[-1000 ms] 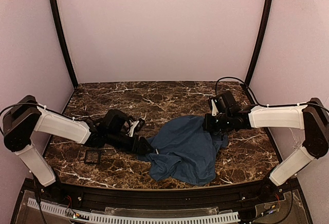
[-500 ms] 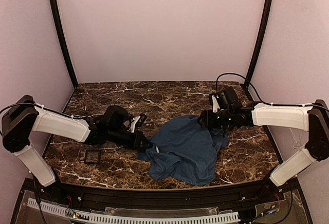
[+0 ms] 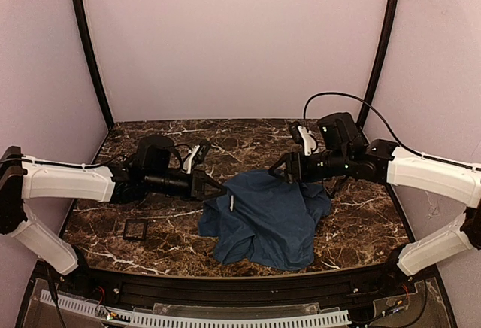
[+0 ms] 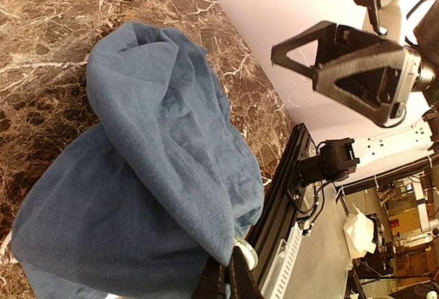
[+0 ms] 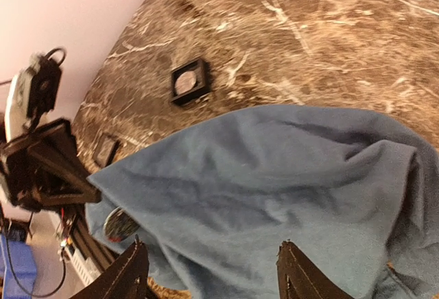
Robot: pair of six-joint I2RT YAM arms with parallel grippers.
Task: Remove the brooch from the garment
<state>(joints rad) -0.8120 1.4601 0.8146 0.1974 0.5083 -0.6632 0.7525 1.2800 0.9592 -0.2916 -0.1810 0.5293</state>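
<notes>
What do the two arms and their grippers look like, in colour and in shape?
The left arm and the right arm have smooth white shells on the long links and black joints. The left gripper and the right gripper are black, with triangular, open-frame fingers. A thin black cable arches over the right wrist.

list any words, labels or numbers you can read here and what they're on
None can be read.
The crumpled blue cloth garment, the brown marble tabletop and the small black square tray show no print.
Workshop clutter beyond the table edge in the left wrist view is too blurred to read.
</notes>
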